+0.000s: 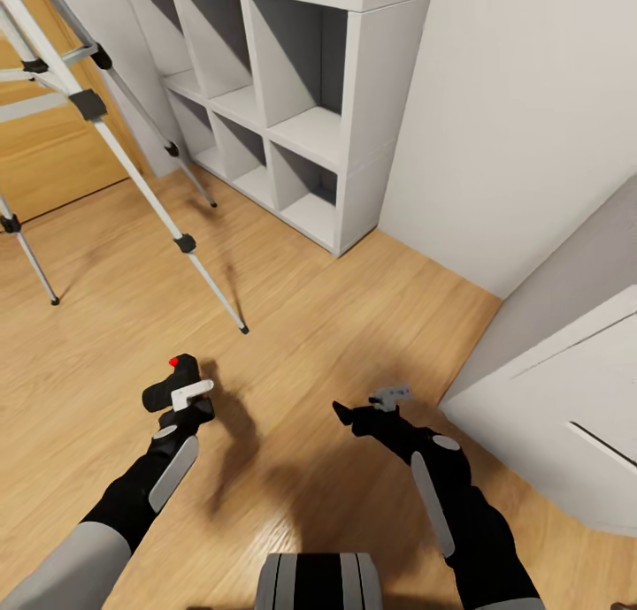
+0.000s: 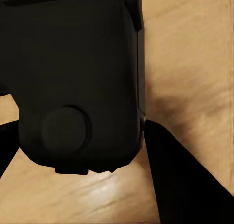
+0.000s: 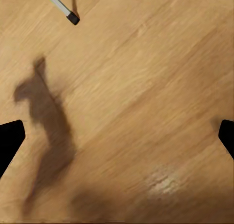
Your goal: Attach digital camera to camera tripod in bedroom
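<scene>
Progress: the camera (image 1: 180,378) is already off the floor and in the robot's grasp, so pick-up looks done. Mounting is not yet done; the tripod (image 1: 133,163) has nothing of the camera on any part in view, and its head is out of frame.

What is left: by my judgement, carry the camera up to the tripod's head and seat it there.

Left gripper (image 1: 181,398): pinching the camera. In the left wrist view the black body (image 2: 73,78) sits between the dark fingers (image 2: 185,180).

Right gripper (image 1: 367,407): spread wide and holding nothing. In the right wrist view its two dark fingertips (image 3: 9,141) stand far apart over bare floor (image 3: 146,87).

Where the camera is: in front of the tripod's nearest foot (image 1: 244,330), near it but apart, held above the floor.

Camera, shape and surface: boxy, matte black, rounded corners, a round knob on the face towards the wrist camera, a small red button on top.

Tripod, shape and surface: slim pale metal legs in sections, black collars at the joints, small black feet.

Floor: light wood planks, slightly glossy, with soft shadows of the arms.

Shelf (image 1: 354,106): behind the tripod and to its right, white, square open compartments, flat matte panels.

Wall (image 1: 531,106): to the right of the shelf, plain pale grey.
</scene>
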### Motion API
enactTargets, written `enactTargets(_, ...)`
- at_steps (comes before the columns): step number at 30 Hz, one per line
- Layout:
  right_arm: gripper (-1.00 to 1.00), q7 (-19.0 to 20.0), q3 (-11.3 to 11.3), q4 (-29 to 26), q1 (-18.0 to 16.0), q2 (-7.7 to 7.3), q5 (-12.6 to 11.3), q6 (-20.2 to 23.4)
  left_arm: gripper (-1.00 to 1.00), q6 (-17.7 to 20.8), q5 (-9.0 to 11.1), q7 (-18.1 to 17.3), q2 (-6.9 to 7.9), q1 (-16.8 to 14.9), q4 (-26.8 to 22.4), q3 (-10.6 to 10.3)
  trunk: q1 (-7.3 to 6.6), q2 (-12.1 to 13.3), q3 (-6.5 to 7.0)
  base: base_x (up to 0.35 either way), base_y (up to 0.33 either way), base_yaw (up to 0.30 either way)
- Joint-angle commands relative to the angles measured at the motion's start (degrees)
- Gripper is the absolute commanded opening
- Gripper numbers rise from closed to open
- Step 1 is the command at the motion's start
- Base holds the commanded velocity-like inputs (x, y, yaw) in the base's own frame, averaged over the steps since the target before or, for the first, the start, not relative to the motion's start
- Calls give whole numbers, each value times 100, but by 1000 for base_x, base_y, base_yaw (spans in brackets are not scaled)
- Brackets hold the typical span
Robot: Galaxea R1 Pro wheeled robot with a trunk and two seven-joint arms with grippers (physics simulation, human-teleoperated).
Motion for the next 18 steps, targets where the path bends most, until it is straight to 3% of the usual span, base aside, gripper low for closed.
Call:
enactTargets(1,100,171,-26,-23,-3,-74,-206,139,-100,16,23,-25,13,1,62,-30,-3,0,19,0,0,0)
enactTargets(6,100,416,-49,-30,-3,-313,-429,240,-100,-2,43,-168,18,7,363,-35,-16,7,130,0,0,0)
enactTargets(7,100,457,-60,-32,-3,-373,-444,240,-100,-7,70,-515,47,8,492,-36,-19,8,152,0,0,0)
enactTargets(10,100,460,-69,-31,-5,-401,-450,236,-100,-11,80,-959,95,8,539,-36,-27,12,218,0,0,0)
enactTargets(13,100,440,-71,-30,-6,-405,-450,231,-100,3,85,-1186,149,8,530,-31,-34,16,285,0,0,0)
enactTargets(18,100,254,-72,-30,-6,-407,-439,228,-100,13,85,-1274,194,8,564,-28,-47,23,396,0,0,0)
